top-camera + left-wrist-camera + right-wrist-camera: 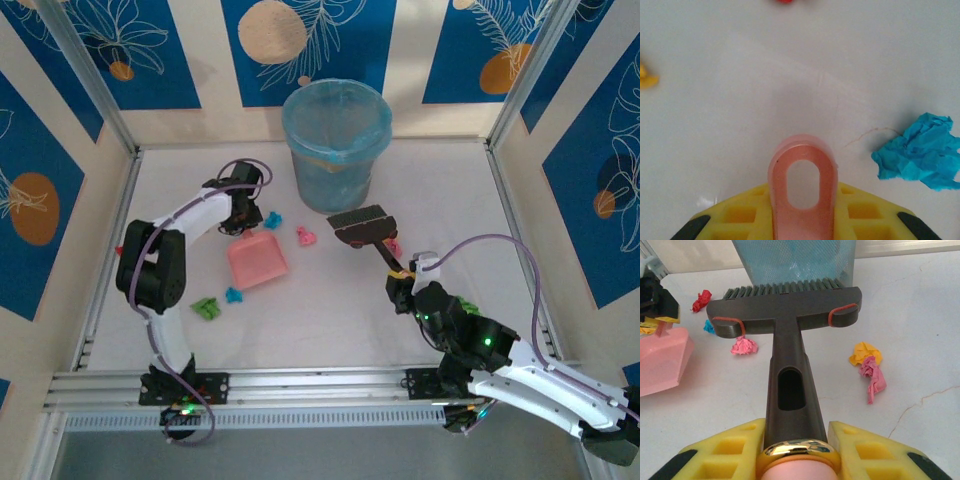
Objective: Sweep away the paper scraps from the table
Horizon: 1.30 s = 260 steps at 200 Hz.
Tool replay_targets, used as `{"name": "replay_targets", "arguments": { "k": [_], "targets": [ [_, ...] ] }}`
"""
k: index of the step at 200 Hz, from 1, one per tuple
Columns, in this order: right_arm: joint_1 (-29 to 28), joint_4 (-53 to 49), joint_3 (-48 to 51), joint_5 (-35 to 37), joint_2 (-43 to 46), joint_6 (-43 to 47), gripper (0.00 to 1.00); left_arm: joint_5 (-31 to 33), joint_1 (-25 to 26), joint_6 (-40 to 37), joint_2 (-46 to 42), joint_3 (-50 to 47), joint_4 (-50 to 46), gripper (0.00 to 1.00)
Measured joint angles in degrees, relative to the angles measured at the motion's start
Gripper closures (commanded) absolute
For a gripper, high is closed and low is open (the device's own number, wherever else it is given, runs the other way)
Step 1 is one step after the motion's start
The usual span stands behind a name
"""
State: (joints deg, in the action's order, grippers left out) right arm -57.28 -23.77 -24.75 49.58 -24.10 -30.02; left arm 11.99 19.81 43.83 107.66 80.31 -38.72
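paper scraps (306, 236) lie scattered over the table (330, 330): pink and blue ones near the pink dustpan (257, 262), a green scrap (206, 307) nearer the left arm's base, and orange and pink ones just beside the head of the dark brush (787, 315). left gripper (802, 222) is clamped on the dustpan's looped handle (blue wad (917, 157) lies near it, apart). right gripper (797, 452) grips the brush by its handle, bristles pointing toward the blue-lined bin (335, 140).
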Motion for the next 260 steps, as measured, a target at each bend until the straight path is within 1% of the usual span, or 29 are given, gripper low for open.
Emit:
{"name": "replay_targets", "arguments": {
  "k": [32, 51, 78, 106, 129, 169, 173, 192, 205, 212, 228, 240, 255, 260],
  "targets": [
    [0.0, 0.0, 0.1, 0.1, 0.0, 0.0, 1.0, -2.4, 0.7, 10.3, -3.3, 0.0, -4.7, 1.0],
    [0.1, 0.0, 0.1, 0.2, 0.0, 0.0, 1.0, -3.5, 2.2, 16.8, -4.5, -0.2, -7.1, 1.0],
    [0.3, 0.0, 0.1, 0.2, 0.0, 0.0, 1.0, -3.9, 7.5, 25.9, -5.5, -3.1, -8.4, 1.0],
    [0.3, 0.0, 0.2, 0.5, 0.0, 0.0, 1.0, -5.6, 14.3, 35.0, -7.8, -11.7, -4.9, 0.99],
    [0.4, 0.0, 0.2, 1.0, 0.0, 0.0, 1.0, -6.8, 18.0, 39.1, -7.5, -15.5, -2.0, 0.98],
    [0.4, 0.0, 0.2, 1.3, 0.0, 0.0, 1.0, -7.5, 19.9, 43.3, -5.0, -15.5, 0.7, 0.92],
    [0.5, 0.0, 0.2, 1.3, 0.0, 0.0, 1.0, -7.5, 20.0, 43.6, -4.9, -15.5, 0.9, 0.9],
    [0.5, 0.0, 0.2, 1.3, 0.0, 0.0, 1.0, -7.4, 20.4, 44.4, -4.1, -14.8, 0.9, 0.76],
    [0.6, 0.0, 0.2, 1.3, 0.0, 0.0, 1.0, -7.2, 21.0, 44.7, -3.3, -13.6, 0.8, 0.59],
    [0.6, 0.0, 0.2, 1.3, 0.0, 0.0, 1.0, -7.2, 21.2, 44.9, -2.8, -12.7, 0.9, 0.53],
    [0.6, -0.1, 0.2, 1.3, 0.0, 0.0, 1.0, -7.2, 21.6, 45.2, -2.1, -11.2, 1.0, 0.49],
    [0.6, -0.3, 0.2, 1.3, 0.0, 0.0, 1.0, -7.3, 21.6, 45.1, -1.7, -10.6, 1.0, 0.39],
    [0.6, -0.4, 0.2, 1.3, 0.0, 0.0, 1.0, -7.3, 21.6, 44.8, -1.6, -10.0, 1.0, 0.32],
    [0.6, -0.4, 0.2, 1.3, 0.0, 0.0, 1.0, -7.3, 21.6, 44.6, -1.6, -9.7, 0.9, 0.27]
  ]
}}
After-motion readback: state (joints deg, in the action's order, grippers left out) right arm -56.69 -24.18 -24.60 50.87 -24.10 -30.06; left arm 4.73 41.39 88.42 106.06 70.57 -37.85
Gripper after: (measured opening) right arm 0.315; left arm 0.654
